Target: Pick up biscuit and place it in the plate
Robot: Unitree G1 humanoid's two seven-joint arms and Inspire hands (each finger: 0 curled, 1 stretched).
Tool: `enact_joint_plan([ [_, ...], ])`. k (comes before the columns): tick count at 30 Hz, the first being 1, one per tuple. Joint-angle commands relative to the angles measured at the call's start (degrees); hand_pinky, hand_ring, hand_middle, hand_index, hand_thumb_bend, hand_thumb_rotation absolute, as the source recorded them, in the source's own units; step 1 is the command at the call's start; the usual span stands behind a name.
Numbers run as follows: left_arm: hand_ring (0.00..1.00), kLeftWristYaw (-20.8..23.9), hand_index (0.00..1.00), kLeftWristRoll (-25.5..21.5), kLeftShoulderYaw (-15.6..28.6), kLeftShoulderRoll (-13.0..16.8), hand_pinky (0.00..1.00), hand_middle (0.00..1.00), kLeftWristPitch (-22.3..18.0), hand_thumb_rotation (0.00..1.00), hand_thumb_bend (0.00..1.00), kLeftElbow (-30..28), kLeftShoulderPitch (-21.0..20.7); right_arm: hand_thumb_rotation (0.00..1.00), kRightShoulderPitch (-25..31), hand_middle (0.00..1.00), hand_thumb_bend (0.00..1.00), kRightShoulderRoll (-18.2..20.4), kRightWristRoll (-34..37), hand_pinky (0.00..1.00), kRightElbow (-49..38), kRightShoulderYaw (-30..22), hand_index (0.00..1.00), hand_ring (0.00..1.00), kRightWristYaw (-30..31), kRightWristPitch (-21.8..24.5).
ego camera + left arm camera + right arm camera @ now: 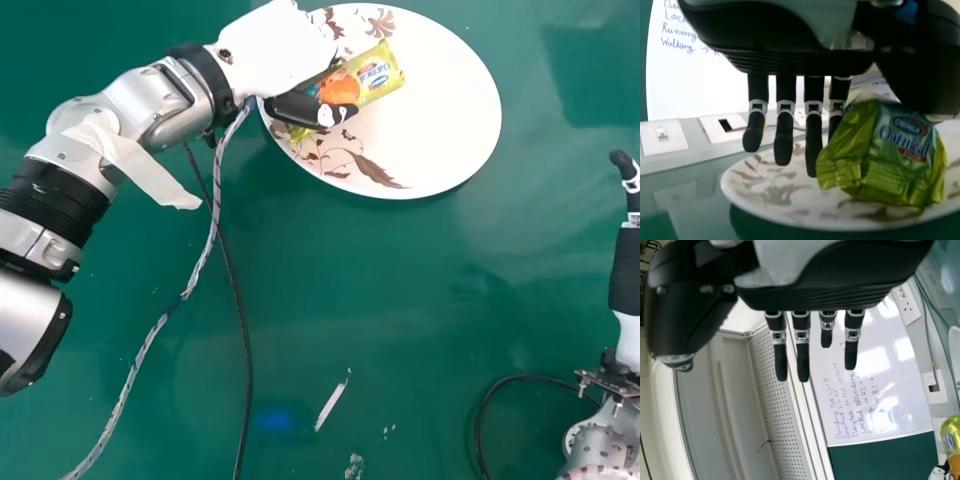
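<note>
Head view: the left hand (pixel 270 50) was over the left part of the round white plate with brown leaf print (pixel 440 130), the thumb lying across the yellow foil biscuit packet with an orange end (pixel 372 75). The packet was slanted, within the plate's outline. The right hand (pixel 626 268) was idle, well apart on the green desk's (pixel 350 270) right side. A grey braided cable (pixel 213 215) ran from the left wrist across the desk; judged a minor hazard, since slack caught on the rim could tug the plate. Left wrist view: the left hand's fingers hung straight and spread, with the packet between them and the thumb, leaning, its lower edge by the plate's surface. No firm pinch was evident; could not tell whether foil pressed against the thumb. Main risk, as judged: a crinkled edge might snag as the hand withdrew, dragging the packet over the rim. A sideways exit could also topple it, or fingertips might catch the rim and tilt the plate. Right wrist view: the right hand's fingers were straight and apart; packet and left hand appeared together, far off, so no collision seemed likely.
</note>
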Motion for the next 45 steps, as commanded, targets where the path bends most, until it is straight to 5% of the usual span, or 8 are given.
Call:
enact_joint_plan([
  [1,0.25,1.62,0.48,1.03,-1.7,0.63,0.2,0.32,-2.56,0.14,0.52,2.45,-2.53,0.34,1.0,0.79,0.88,5.1,0.01,0.82,6.99,2.07,0.76,0.85,-0.28,-1.63],
  [10,0.24,3.44,0.48,3.02,-7.98,0.24,0.2,0.31,-12.71,0.14,0.52,14.33,-9.02,0.38,2.22,0.85,0.91,6.48,-0.49,0.91,5.8,2.64,0.79,0.92,-1.69,-2.67],
  [17,0.25,-0.27,0.48,2.36,-11.65,-3.02,0.21,0.32,-14.65,0.14,0.52,21.1,-11.95,0.49,2.04,0.87,0.99,6.16,0.41,0.91,5.9,2.52,0.83,0.96,-1.03,-2.15],
  [28,0.3,-5.7,0.48,0.67,-14.55,-4.38,0.26,0.38,-15.92,0.16,0.52,21.4,-12.0,0.62,1.69,0.9,1.0,6.06,0.88,0.87,6.63,2.64,0.82,0.97,-0.08,-2.07],
  [29,0.33,-5.91,0.52,0.42,-14.62,-4.36,0.28,0.41,-16.08,0.34,0.76,21.33,-11.96,0.63,1.73,0.91,1.0,6.01,1.13,0.88,6.78,2.63,0.81,0.98,0.16,-1.72],
  [30,0.37,-5.95,0.56,0.25,-14.69,-4.33,0.32,0.46,-16.2,0.45,0.88,21.22,-11.9,0.64,1.74,0.91,1.0,6.02,0.95,0.89,6.91,2.64,0.81,0.98,0.4,-1.96],
  [34,0.51,-5.66,0.67,-0.24,-14.85,-4.07,0.43,0.64,-16.88,0.78,1.0,20.38,-11.51,0.67,2.69,0.92,1.0,5.49,-1.16,0.91,6.07,3.65,0.8,0.99,1.03,-2.58],
  [45,0.59,4.29,0.78,1.21,-14.07,-1.13,0.48,0.8,-16.68,0.85,1.0,12.75,-8.95,0.84,3.11,0.96,0.98,4.28,-0.57,1.0,6.23,3.96,0.89,1.0,1.67,-1.29],
])
